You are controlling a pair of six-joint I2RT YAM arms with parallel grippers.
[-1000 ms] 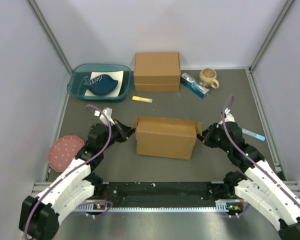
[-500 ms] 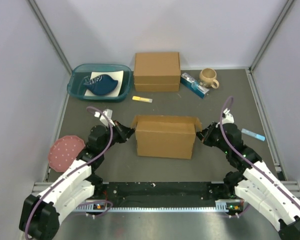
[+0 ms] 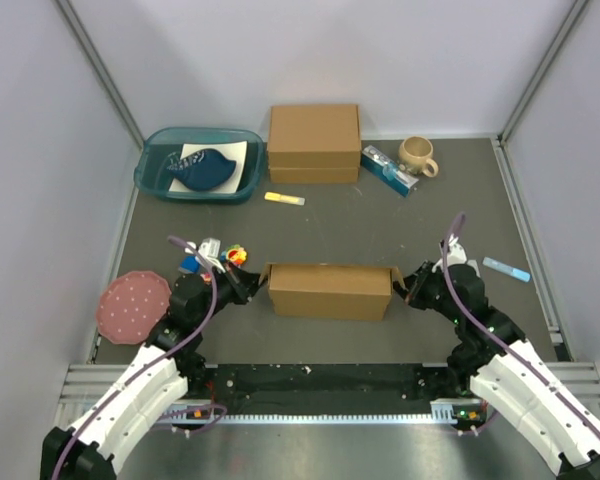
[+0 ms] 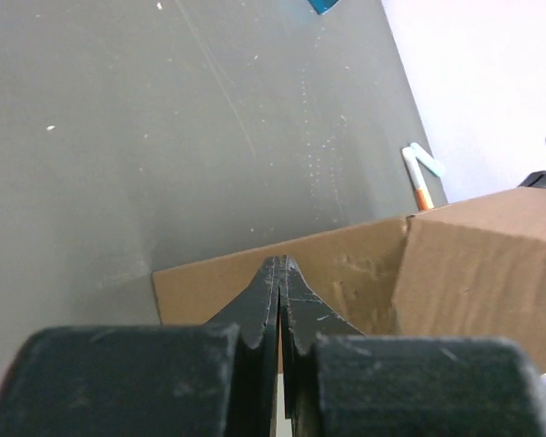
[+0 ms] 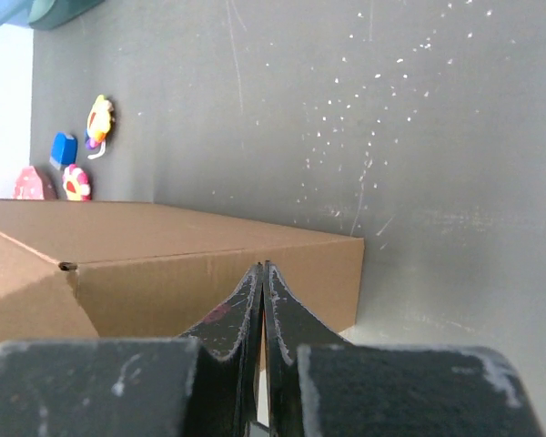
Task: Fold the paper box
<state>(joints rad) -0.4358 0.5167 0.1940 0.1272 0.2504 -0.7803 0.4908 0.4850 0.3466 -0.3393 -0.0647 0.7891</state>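
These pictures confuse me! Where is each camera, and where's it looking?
Top camera: above and behind the robot, looking down at the table; left arm, right arm and the box show.
Left wrist camera: on the left arm, facing the box's end; its shut left tool shows.
Right wrist camera: on the right arm, facing the other end; its shut right tool shows.
Shared: all see the box; top and right wrist see the small toys.

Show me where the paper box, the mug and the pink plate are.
paper box (image 3: 330,291), top view, middle of its brown panel.
mug (image 3: 416,154), top view, on its beige body.
pink plate (image 3: 130,306), top view, centre of its dotted surface.
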